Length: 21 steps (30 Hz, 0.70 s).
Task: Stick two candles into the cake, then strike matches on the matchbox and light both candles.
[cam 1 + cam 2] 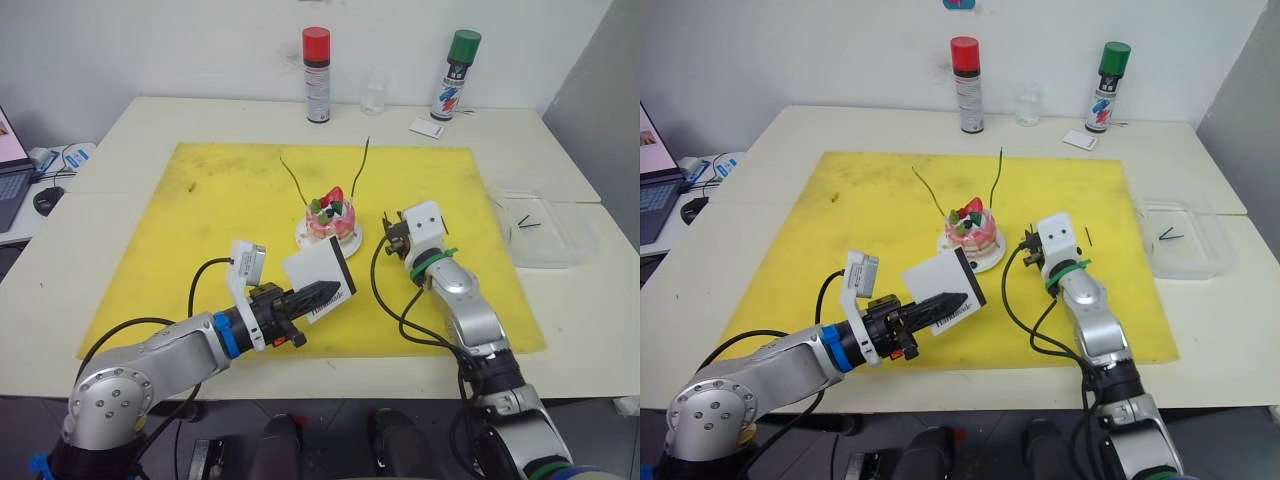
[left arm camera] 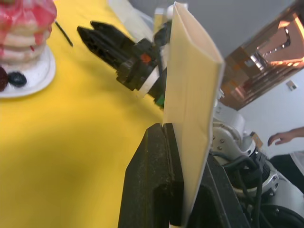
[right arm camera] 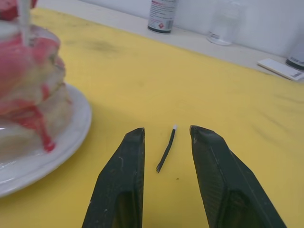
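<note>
From the head views we saw both candles (image 1: 360,165) standing in the cake (image 1: 331,221) at mid-mat, neither lit, so planting looked done and striking and lighting remained. Our left gripper (image 1: 322,293), near and left of the cake, clenched the matchbox (image 1: 320,277). In the left wrist view the box stood on edge between our fingers (image 2: 152,185). In the right wrist view our right gripper (image 3: 167,135) hung released astride a match (image 3: 166,149) on the mat, just right of the cake.

Head pair overhead (wrists close, low)
</note>
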Each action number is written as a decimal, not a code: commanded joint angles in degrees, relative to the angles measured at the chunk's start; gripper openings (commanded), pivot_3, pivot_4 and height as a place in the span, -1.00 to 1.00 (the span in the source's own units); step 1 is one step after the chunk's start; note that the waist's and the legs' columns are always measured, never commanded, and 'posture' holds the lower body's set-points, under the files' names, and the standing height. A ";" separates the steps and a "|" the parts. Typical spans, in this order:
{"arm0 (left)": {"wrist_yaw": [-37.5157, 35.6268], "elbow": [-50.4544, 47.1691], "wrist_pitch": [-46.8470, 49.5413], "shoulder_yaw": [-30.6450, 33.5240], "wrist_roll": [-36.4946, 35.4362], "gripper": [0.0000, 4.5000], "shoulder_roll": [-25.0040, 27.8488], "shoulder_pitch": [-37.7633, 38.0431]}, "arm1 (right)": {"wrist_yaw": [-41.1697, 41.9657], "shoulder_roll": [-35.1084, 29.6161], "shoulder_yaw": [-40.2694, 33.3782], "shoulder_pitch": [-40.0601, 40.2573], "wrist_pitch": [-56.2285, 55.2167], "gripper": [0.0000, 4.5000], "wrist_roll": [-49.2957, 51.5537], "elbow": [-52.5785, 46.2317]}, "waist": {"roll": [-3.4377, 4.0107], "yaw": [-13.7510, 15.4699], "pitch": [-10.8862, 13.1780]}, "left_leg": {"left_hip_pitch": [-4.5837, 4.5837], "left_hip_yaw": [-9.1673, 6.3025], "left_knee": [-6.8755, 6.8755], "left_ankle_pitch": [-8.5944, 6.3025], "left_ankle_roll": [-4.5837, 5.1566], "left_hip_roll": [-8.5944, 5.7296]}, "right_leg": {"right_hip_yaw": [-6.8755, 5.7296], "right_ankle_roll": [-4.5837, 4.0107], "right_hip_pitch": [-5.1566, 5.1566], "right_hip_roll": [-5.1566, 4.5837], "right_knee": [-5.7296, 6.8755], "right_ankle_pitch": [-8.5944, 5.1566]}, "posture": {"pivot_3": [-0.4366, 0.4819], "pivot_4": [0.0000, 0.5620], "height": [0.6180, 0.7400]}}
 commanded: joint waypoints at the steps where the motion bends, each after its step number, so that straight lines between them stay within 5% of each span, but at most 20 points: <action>1: 0.20 -2.16 -1.43 -0.20 0.26 -1.00 0.27 -0.01 | -1.48 1.56 -0.40 -2.00 -2.05 -0.32 -0.20 2.54 | 0.00 -0.01 0.00 | 0.00 -0.01 -0.01 0.00 0.00 0.00 | -0.01 -0.02 0.00 0.00 0.00 0.01 | -0.05 -0.47 1.00; 21: 2.37 -2.37 -3.89 -0.47 -0.79 -1.00 0.43 -2.40 | -13.05 7.26 -3.63 -11.62 -0.83 -0.32 -1.47 19.67 | 0.00 -0.23 0.00 | 0.00 -0.07 0.00 0.01 0.03 0.01 | -0.06 -0.02 0.05 0.01 0.00 0.04 | -0.05 -0.47 1.00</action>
